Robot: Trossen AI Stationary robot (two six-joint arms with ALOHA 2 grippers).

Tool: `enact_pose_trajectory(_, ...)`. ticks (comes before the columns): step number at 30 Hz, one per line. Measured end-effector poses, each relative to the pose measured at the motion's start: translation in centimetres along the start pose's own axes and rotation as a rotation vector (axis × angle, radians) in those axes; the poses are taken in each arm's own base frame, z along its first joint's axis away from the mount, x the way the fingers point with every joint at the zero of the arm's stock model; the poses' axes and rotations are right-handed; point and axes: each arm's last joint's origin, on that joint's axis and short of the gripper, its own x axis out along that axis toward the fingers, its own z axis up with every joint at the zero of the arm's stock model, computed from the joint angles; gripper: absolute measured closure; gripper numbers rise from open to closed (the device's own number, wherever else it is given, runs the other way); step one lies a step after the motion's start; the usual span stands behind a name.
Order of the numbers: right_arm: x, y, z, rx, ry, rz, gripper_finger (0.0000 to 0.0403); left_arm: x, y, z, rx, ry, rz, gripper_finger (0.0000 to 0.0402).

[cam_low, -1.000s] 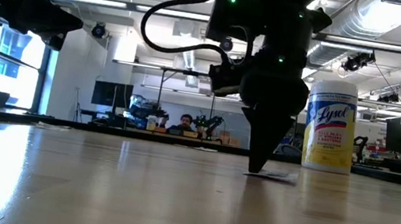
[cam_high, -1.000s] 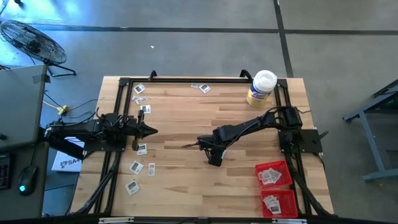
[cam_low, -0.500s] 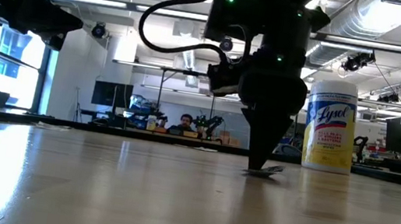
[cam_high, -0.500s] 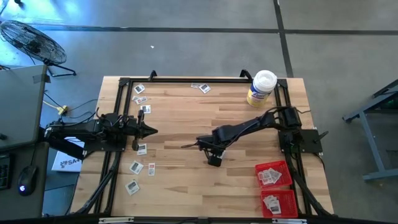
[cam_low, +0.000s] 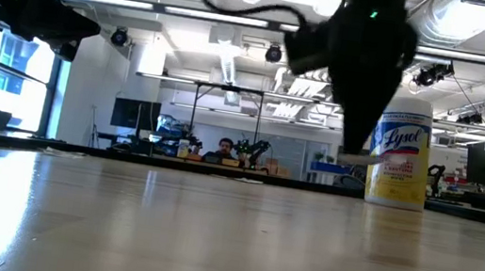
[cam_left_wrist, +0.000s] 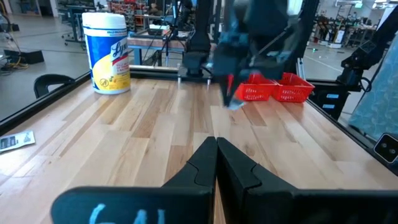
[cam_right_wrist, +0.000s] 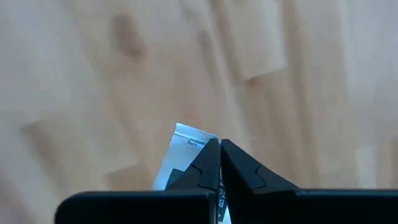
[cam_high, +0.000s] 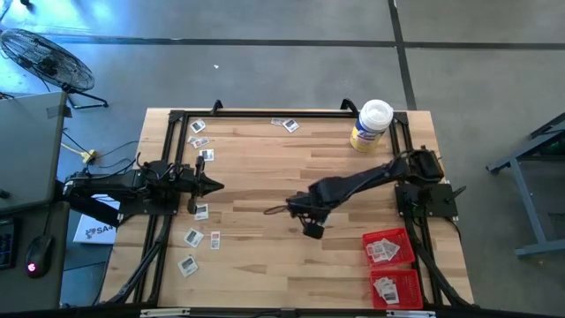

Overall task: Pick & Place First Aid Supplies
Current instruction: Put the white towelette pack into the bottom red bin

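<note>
We see the right gripper above the worktop's middle, fingers pinched on a packet lifted clear of the wood; its long axis runs along them. Red trays sit at the near right corner, a jar at the far edge. The left gripper waits closed by the left edge.

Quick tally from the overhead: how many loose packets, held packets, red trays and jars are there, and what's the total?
loose packets on the table: 9
packet in the right gripper: 1
red trays: 2
jar: 1
Total: 13. The packets inside the trays are too small to count.
</note>
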Motion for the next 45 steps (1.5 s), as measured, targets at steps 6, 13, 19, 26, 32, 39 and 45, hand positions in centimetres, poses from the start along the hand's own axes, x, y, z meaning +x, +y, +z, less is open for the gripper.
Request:
enact_pose_trajectory(6, -3.2, 3.4, -4.0, 0.023, 0.042, 0.085, 0.0401, 0.0, 0.0, 0.0, 0.0, 0.0, -0.001, 0.04)
enact_pose_trajectory(13, -4.9, 8.6, -10.7, 0.045, 0.171, 0.142, 0.0401, 0.0, 0.0, 0.0, 0.0, 0.0, 0.0, 0.04)
enact_pose_trajectory(19, -5.3, 11.9, -16.4, 0.101, 0.232, 0.117, 0.0401, 0.0, 0.0, 0.0, 0.0, 0.0, 0.0, 0.04)
enact_pose_trajectory(26, -4.3, 12.8, -21.2, 0.135, 0.276, 0.03, 0.0401, 0.0, 0.0, 0.0, 0.0, 0.0, -0.001, 0.04)
enact_pose_trajectory(32, -1.4, 12.4, -22.8, 0.124, 0.295, 0.037, 0.0402, 0.0, 0.0, 0.0, 0.0, 0.0, 0.0, 0.04)
enact_pose_trajectory(39, 0.5, 11.2, -23.3, 0.196, 0.364, -0.014, 0.0372, 0.0, 0.0, 0.0, 0.0, 0.0, 0.0, 0.04)
enact_pose_trajectory(45, -0.4, 11.8, -22.8, 0.233, 0.388, 0.019, 0.0299, 0.0, 0.0, 0.0, 0.0, 0.0, 0.0, 0.04)
